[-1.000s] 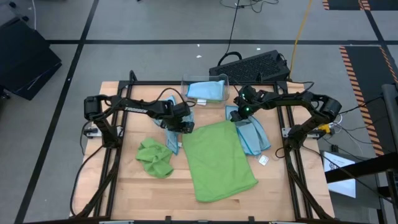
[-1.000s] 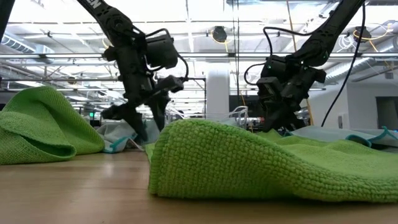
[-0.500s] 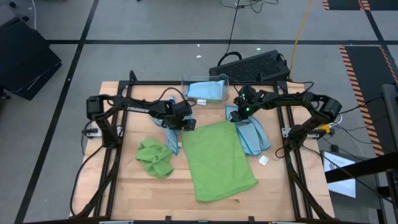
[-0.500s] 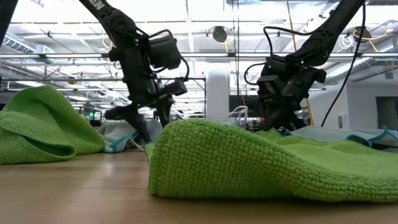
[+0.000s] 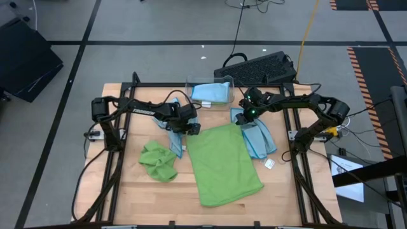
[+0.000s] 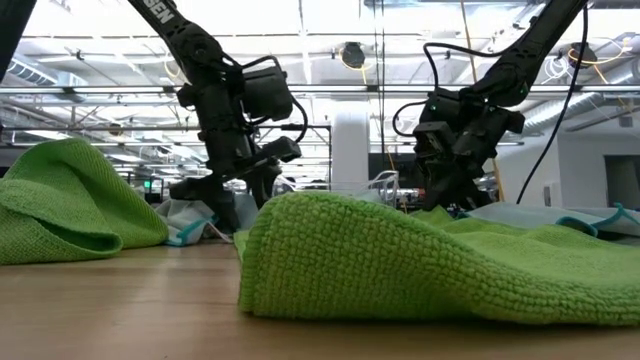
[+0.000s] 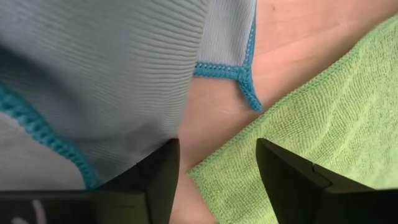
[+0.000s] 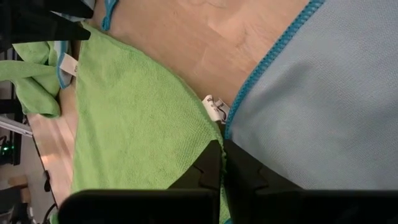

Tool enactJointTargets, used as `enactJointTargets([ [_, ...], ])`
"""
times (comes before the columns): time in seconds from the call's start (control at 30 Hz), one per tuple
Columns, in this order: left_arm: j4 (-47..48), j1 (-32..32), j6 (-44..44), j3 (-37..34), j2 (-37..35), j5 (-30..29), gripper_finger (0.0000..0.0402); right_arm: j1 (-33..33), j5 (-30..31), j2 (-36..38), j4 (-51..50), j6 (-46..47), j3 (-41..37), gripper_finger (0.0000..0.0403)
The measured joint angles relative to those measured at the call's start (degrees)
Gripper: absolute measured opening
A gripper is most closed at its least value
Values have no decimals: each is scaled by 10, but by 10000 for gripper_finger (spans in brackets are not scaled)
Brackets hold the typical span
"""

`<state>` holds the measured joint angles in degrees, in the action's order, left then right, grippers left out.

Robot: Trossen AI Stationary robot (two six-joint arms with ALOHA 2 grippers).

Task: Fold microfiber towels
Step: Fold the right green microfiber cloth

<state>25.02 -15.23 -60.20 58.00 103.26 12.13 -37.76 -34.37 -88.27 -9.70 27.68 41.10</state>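
Left gripper point(image 7: 214, 180) crept in over the green towel's point(image 5: 226, 162) corner, jaws still wide, nothing held. Right gripper point(image 8: 222, 163) stayed pinched at the opposite corner; fold not begun.

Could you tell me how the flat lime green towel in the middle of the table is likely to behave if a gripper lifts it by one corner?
The flat green towel would probably droop rather than hold its shape: in the low view it already sags into soft humps. It likely weighs little, being a thin single layer. Its looped pile looks grippy, so it may drag across the wooden table rather than slide freely.
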Motion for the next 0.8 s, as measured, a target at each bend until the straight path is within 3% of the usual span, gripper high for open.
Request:
enactJointTargets([
  [0.3, 8, 9, 4, -1, -2, -10, 148, 0, 1, 0, 0, -3, 0, 0],
  [0.53, 0, 14, -2, -2, -1, 47, 133, 0, 1, 0, 0, -4, 0, 0],
  [0.7, -4, 16, 7, -2, 0, 40, 121, 0, 1, 0, 0, -5, 0, 0],
  [0.8, -9, 22, 23, -2, 0, 22, 90, 0, 9, 0, 0, -6, 0, 0],
])
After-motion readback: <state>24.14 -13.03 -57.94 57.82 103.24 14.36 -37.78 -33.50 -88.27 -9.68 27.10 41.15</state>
